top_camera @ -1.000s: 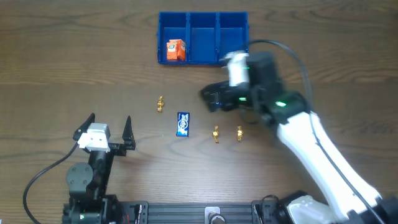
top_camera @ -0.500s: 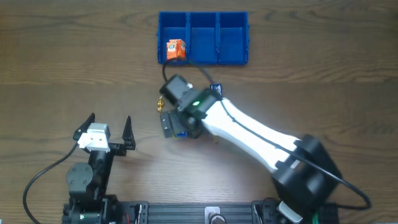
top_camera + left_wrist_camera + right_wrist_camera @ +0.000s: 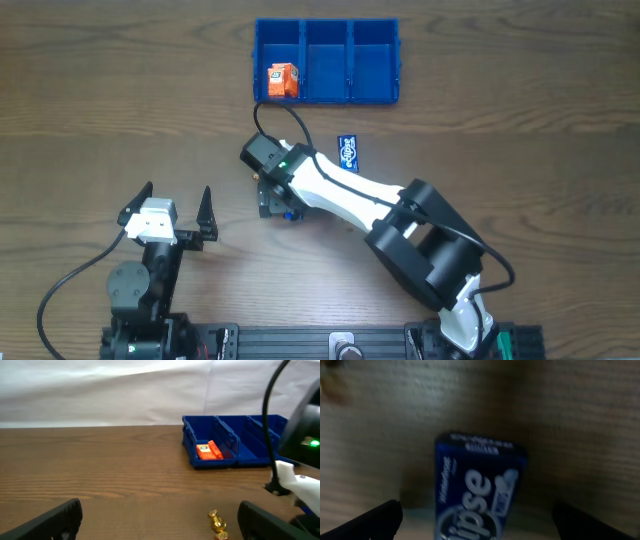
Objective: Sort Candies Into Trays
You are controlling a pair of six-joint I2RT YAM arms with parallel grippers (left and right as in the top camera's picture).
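Observation:
A blue tray [image 3: 327, 98] with three compartments stands at the far middle of the table; an orange candy [image 3: 282, 80] lies in its left compartment, also seen from the left wrist [image 3: 209, 451]. My right gripper [image 3: 278, 208] is across the middle, low over a blue candy packet [image 3: 480, 492]. Its fingers stand open on either side of the packet, apart from it [image 3: 477, 515]. A second blue packet [image 3: 348, 153] lies on the table below the tray. A gold candy [image 3: 217, 524] lies close to the right arm. My left gripper [image 3: 170, 208] is open and holds nothing.
The right arm's white link [image 3: 350, 195] stretches diagonally over the table's centre and covers what lies under it. Bare wood extends to the left and right of the tray. A cable [image 3: 272, 405] from the right arm hangs near the tray.
The right arm has swung from near the tray's right side across to left of centre and come down over the blue packet. The left arm has not moved.

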